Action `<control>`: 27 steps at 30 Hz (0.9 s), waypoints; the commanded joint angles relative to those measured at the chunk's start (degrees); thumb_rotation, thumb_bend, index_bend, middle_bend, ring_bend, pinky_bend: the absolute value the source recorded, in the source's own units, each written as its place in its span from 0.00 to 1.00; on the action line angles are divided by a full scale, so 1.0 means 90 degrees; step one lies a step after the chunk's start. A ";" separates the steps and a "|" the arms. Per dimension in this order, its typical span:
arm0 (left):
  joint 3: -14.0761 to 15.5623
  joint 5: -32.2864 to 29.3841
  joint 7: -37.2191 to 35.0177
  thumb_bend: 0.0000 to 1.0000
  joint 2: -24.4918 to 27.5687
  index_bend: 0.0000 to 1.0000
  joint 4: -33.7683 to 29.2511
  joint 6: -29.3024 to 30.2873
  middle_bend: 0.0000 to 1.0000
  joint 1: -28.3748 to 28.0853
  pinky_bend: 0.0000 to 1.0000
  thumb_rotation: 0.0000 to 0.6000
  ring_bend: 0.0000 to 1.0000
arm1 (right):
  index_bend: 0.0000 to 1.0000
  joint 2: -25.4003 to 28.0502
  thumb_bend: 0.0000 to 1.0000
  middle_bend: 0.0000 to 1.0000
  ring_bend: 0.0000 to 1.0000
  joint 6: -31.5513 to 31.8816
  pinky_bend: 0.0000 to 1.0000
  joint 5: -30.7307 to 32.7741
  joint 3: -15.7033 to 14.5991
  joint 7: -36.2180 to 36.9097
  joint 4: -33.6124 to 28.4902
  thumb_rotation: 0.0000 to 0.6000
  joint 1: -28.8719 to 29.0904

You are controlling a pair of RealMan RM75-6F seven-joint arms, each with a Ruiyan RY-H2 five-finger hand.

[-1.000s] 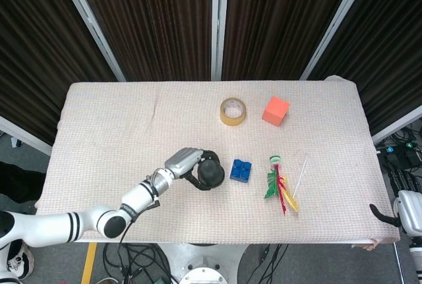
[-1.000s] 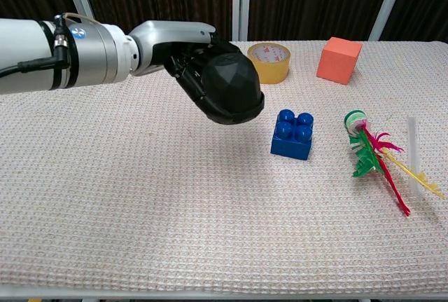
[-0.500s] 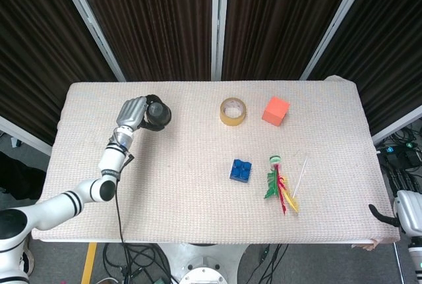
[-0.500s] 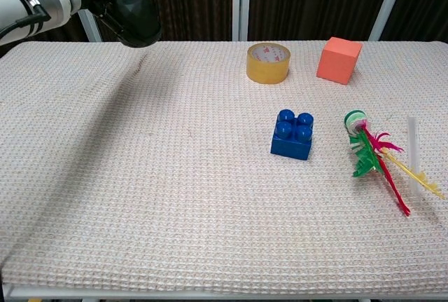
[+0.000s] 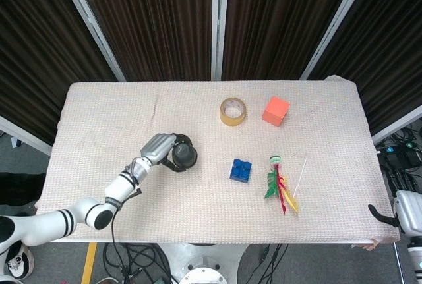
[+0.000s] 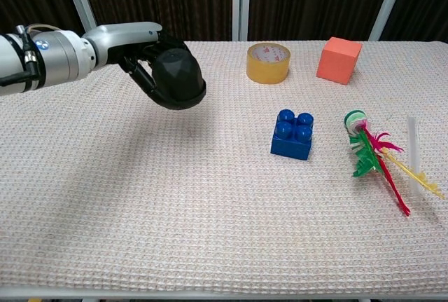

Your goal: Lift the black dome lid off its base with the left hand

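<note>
My left hand (image 5: 161,149) (image 6: 143,60) holds the black dome lid (image 5: 183,157) (image 6: 177,76) in the air above the cloth, left of the table's middle. Its fingers wrap the dome from the left and behind. No base shows under the lid in either view. My right hand is outside the chest view; only a bit of the right hand and arm (image 5: 407,213) shows at the lower right edge of the head view.
A blue brick (image 5: 241,170) (image 6: 293,134) lies right of the lid. A tape roll (image 5: 233,111) (image 6: 269,62) and an orange cube (image 5: 275,111) (image 6: 339,59) sit at the back. A feathered toy with a straw (image 5: 283,184) (image 6: 381,162) lies at the right.
The left hand, still holding the lid, swung from the table's middle to the far back left, and has now come back toward the middle and lower.
</note>
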 commanded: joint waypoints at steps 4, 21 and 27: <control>0.0115 -0.0177 0.0088 0.19 -0.0762 0.45 0.1457 0.0283 0.47 0.0109 0.38 1.00 0.31 | 0.00 -0.0018 0.19 0.02 0.00 -0.0051 0.00 0.0018 -0.0007 -0.0018 0.0016 1.00 0.0015; 0.0343 0.0379 -0.1172 0.13 -0.1299 0.32 0.2960 -0.0224 0.35 0.0171 0.29 1.00 0.21 | 0.00 -0.0040 0.19 0.02 0.00 -0.0096 0.00 0.0059 -0.0007 -0.0108 0.0006 1.00 0.0029; 0.0447 0.0581 -0.1442 0.07 -0.1250 0.20 0.2995 -0.0358 0.15 0.0195 0.16 1.00 0.06 | 0.00 -0.0029 0.19 0.02 0.00 -0.0071 0.00 0.0059 0.0003 -0.0102 0.0002 1.00 0.0023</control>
